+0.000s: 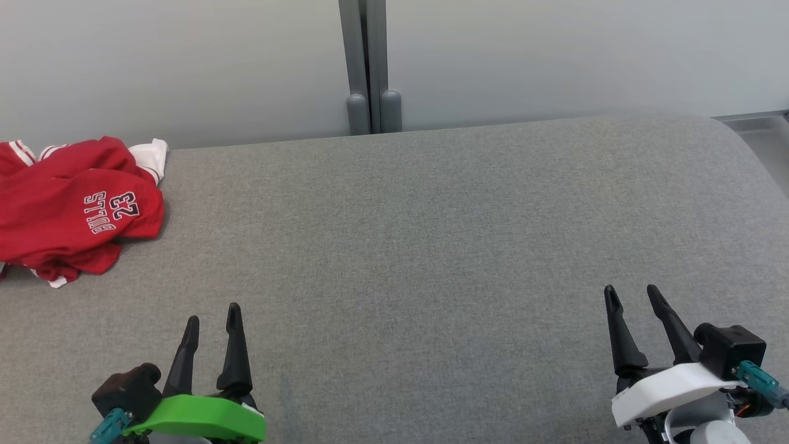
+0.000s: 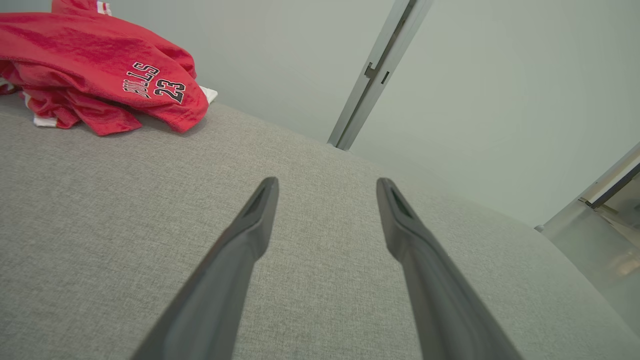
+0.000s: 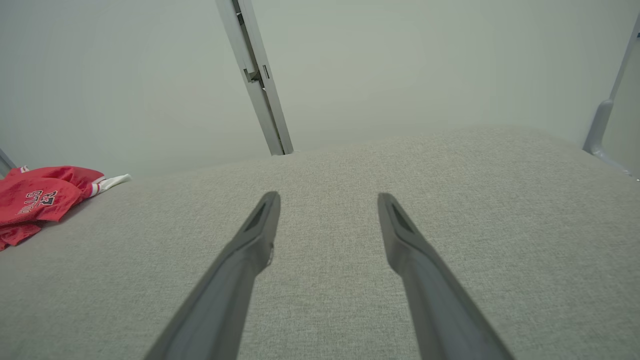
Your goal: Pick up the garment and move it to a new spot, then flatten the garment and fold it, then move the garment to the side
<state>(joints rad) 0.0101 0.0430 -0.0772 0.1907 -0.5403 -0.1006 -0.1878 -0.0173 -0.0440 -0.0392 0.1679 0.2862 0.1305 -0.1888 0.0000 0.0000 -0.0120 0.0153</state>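
Observation:
A red garment [image 1: 68,209] with white trim and the print "BULLS 23" lies crumpled at the far left of the grey fabric surface [image 1: 419,246]. The same garment [image 2: 95,70] appears at the upper left of the left wrist view, and the garment [image 3: 35,200] sits at the left edge of the right wrist view. My left gripper [image 1: 212,314] hovers open over the surface at the lower left, well short of the garment. Far from it, my right gripper [image 1: 632,293] is open at the lower right. Both hold nothing.
A pale wall stands behind the surface, with a grey vertical post [image 1: 370,68] at its middle. The surface's far right corner is rounded [image 1: 733,142], and a metal frame [image 1: 758,117] lies beyond it.

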